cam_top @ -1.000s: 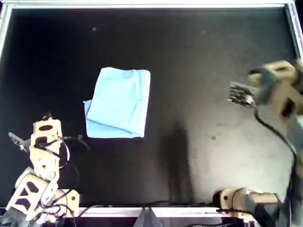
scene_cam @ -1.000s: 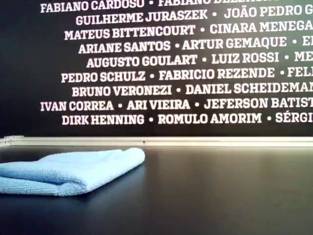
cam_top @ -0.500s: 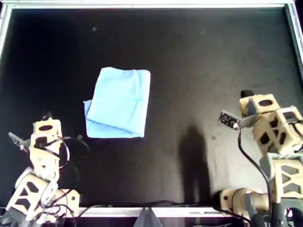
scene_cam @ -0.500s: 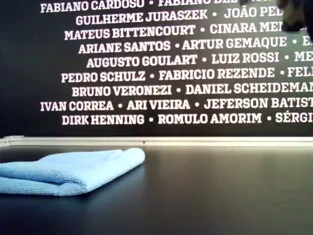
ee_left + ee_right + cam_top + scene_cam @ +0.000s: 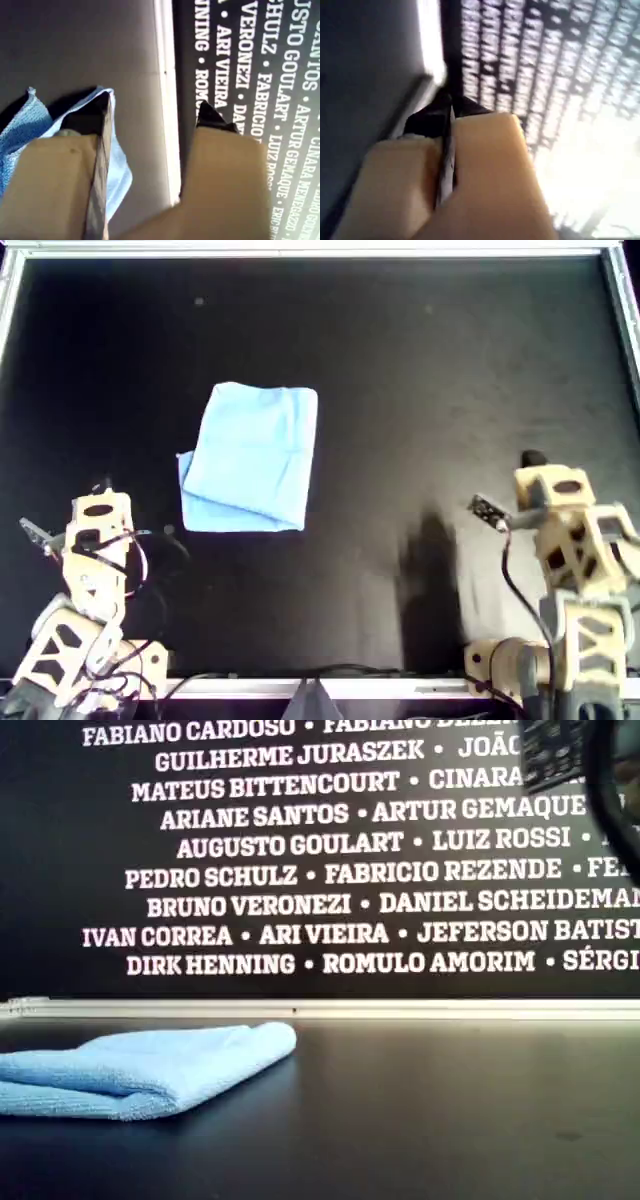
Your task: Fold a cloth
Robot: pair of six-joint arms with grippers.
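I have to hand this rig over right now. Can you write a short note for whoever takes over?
Left end effector: open, empty, parked near the overhead view's lower left, cloth ahead of it.
Right end effector: shut, empty, at the overhead view's right, apart from the cloth.
Cloth: lies folded on the black table, left of centre in the overhead view, untouched by either arm.
Done: the cloth is folded in layers.
Left: judge whether another fold is wanted; otherwise probably nothing.

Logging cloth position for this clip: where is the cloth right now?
The cloth lies folded on the black table, left of centre in the overhead view, above the left gripper at that view's lower left; neither gripper touches it.
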